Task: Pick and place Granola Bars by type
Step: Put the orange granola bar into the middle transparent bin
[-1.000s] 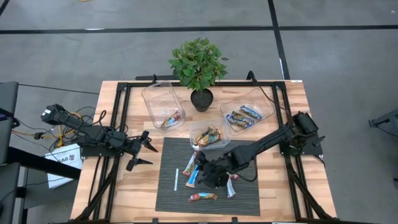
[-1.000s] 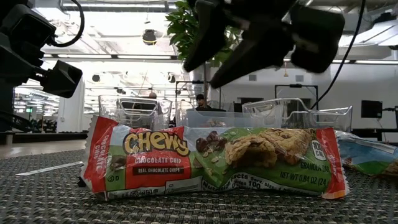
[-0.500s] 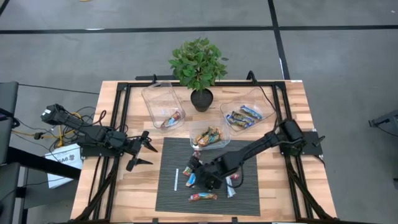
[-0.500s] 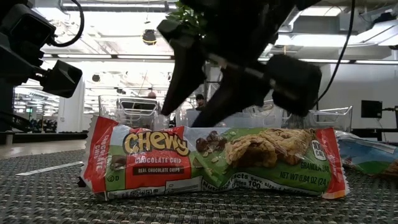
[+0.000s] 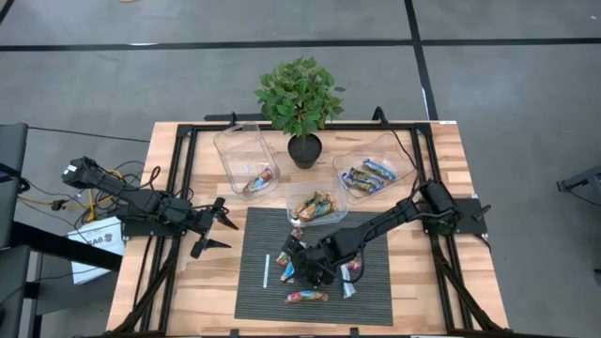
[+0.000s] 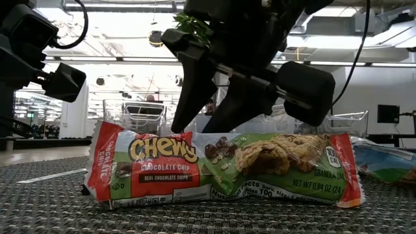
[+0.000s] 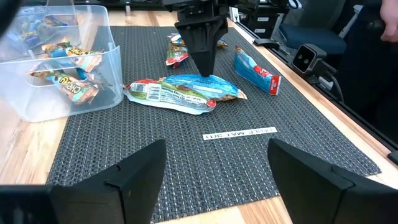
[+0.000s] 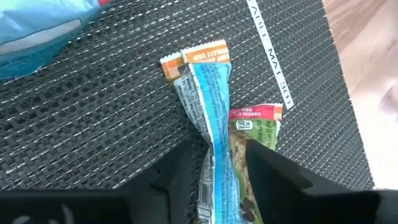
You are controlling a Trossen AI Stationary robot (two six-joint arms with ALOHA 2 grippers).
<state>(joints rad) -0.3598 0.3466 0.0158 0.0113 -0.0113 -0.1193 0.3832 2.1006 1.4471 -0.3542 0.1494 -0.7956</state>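
Straddling a blue bar on the mat, the right gripper has fingers narrowly apart either side, not pinching yet.

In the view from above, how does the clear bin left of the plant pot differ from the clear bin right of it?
The left bin holds one bar, in a reddish wrapper; the right bin holds several bars, mostly blue. The left bin is largely bare inside; the right bin is fuller. Both are clear and stand behind the mat.
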